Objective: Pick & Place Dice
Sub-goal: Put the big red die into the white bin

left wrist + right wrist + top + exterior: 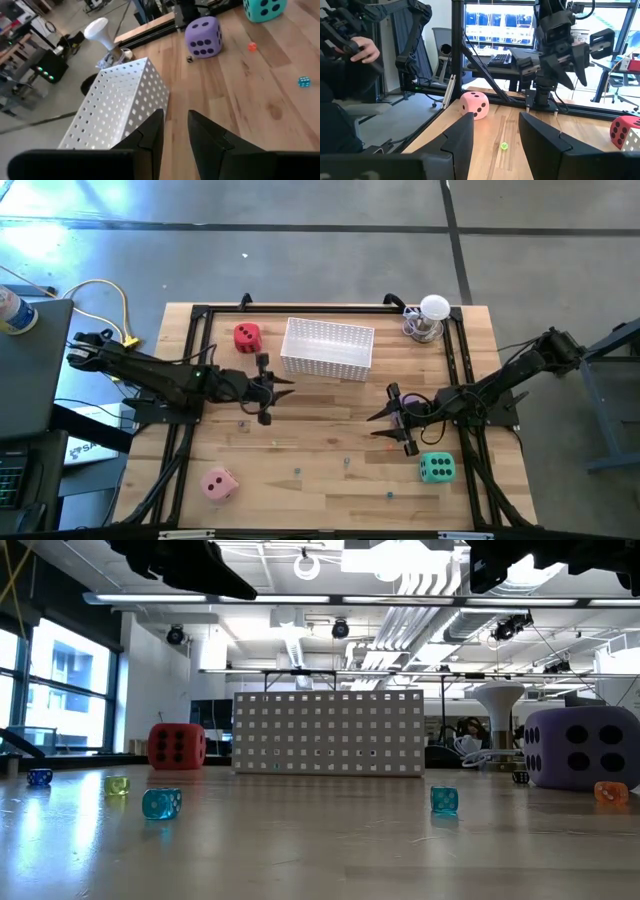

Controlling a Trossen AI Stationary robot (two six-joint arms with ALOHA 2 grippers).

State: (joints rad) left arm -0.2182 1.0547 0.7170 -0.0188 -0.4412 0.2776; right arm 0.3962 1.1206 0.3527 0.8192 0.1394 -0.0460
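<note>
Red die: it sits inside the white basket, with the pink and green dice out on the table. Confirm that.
Not quite. In the high view the red die sits on the table beside the white basket, not inside it; the low view shows it the same way. The rest holds: the pink die and the green die lie out on the table.

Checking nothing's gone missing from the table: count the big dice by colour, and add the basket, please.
Red die: 1
Purple die: 1
Green die: 1
Pink die: 1
Basket: 1
Total: 5
</note>
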